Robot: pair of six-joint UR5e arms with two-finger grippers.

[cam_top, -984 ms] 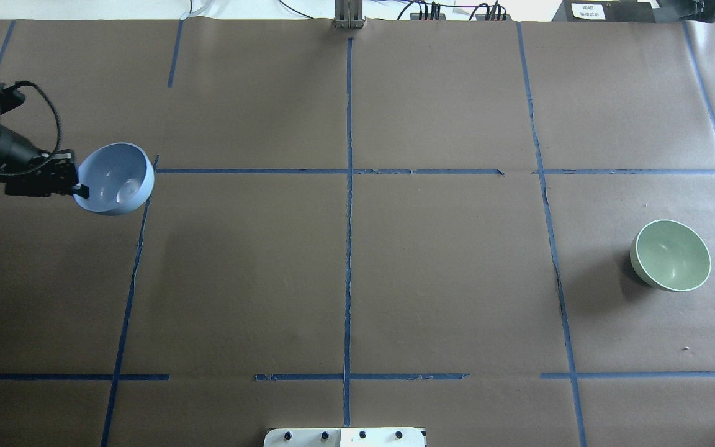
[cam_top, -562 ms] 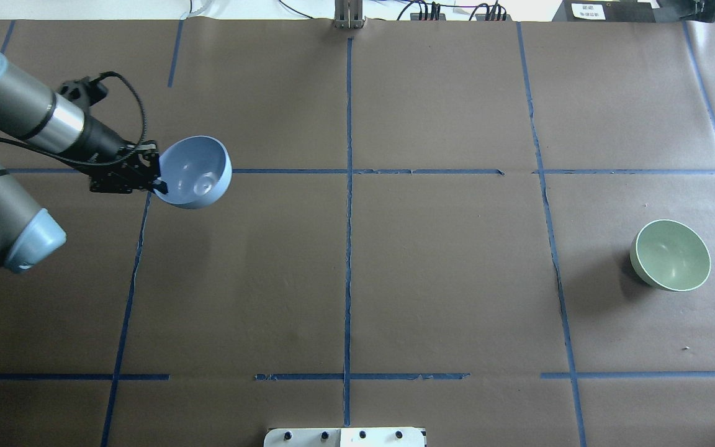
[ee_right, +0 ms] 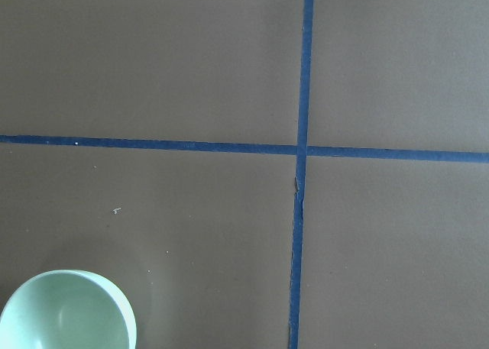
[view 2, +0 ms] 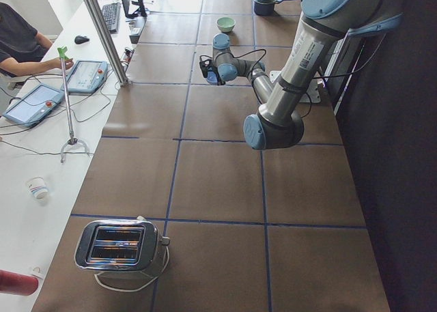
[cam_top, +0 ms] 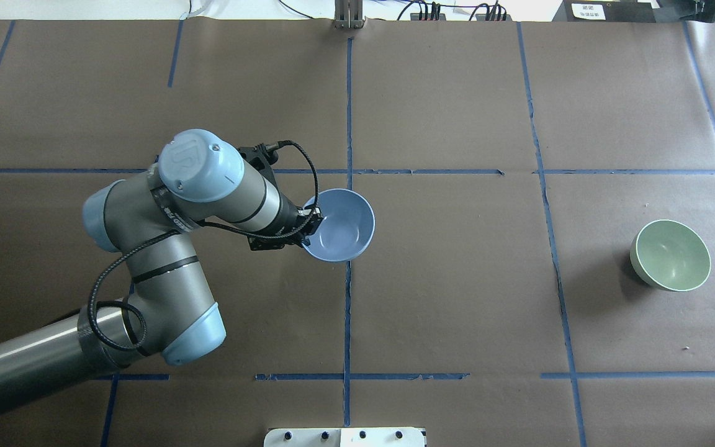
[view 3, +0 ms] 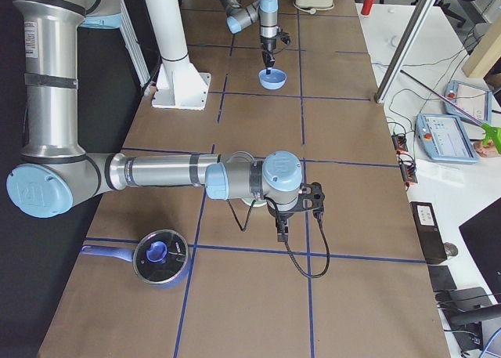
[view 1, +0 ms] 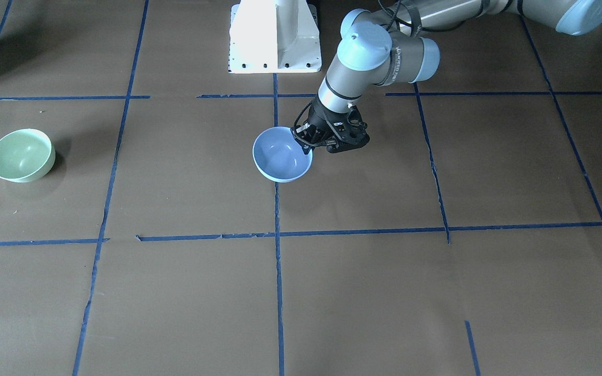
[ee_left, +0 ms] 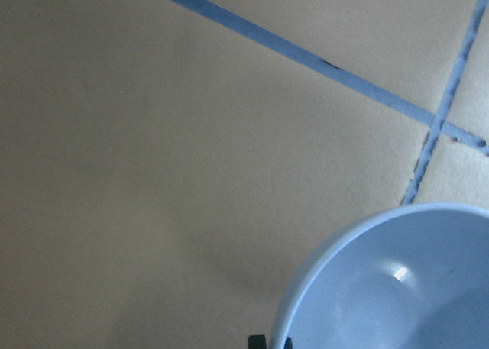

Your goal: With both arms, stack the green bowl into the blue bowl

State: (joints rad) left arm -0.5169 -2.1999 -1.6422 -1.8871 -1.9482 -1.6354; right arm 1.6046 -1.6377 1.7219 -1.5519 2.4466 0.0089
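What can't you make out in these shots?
Right pincer: only in the right-side view, too small to tell open or shut.
Green bowl: cut by the right wrist view's bottom edge; mostly behind the right arm in the right-side view.
Left pincer: left wrist view's bottom edge cuts all but its fingertips at the blue bowl's rim.

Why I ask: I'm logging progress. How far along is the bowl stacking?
Done: the left gripper grips the blue bowl by its rim. In hand: holding it over the centre tape line. Remaining: the green bowl sits apart, ungrasped; nothing is stacked.
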